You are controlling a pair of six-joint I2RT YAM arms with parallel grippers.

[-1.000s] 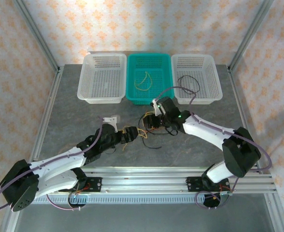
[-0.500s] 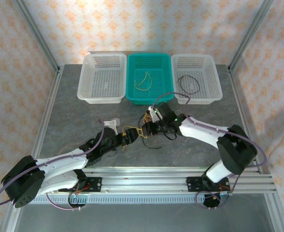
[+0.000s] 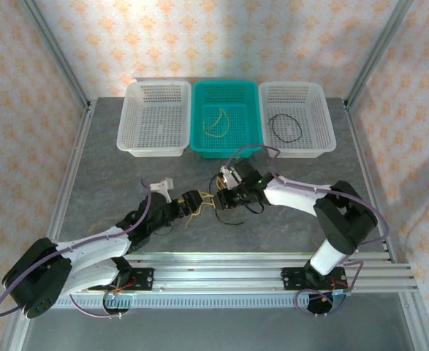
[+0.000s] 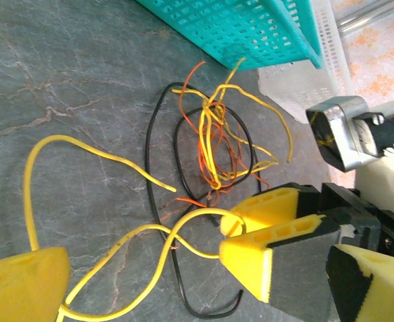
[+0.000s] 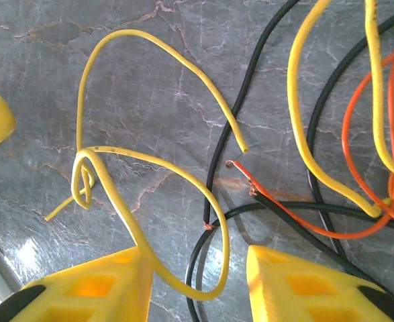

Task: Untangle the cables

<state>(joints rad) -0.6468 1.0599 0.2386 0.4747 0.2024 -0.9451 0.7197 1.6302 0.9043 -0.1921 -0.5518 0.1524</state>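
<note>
Because the cables (image 4: 213,141) are thin and bendy, I think they will weigh almost nothing and flop when lifted. They lie in a messy bunch on the counter (image 4: 62,80), right between the two claws. They look smooth, so they may slip out of a loose pinch. They look springy as well, so one pulled loop could drag the whole bunch along.

The right claw (image 5: 197,285) is about half open. A loop of the yellow cable (image 5: 137,33) sits between its fingers, but I do not see it pinched. The left claw (image 3: 194,202) is wide open and holds nothing.

A good place to grab looks like that yellow loop, just in front of the right claw and away from the small knot (image 5: 82,176) off to its side. A slow pull seems best, since a hard tug could make the knot tighter.
</note>
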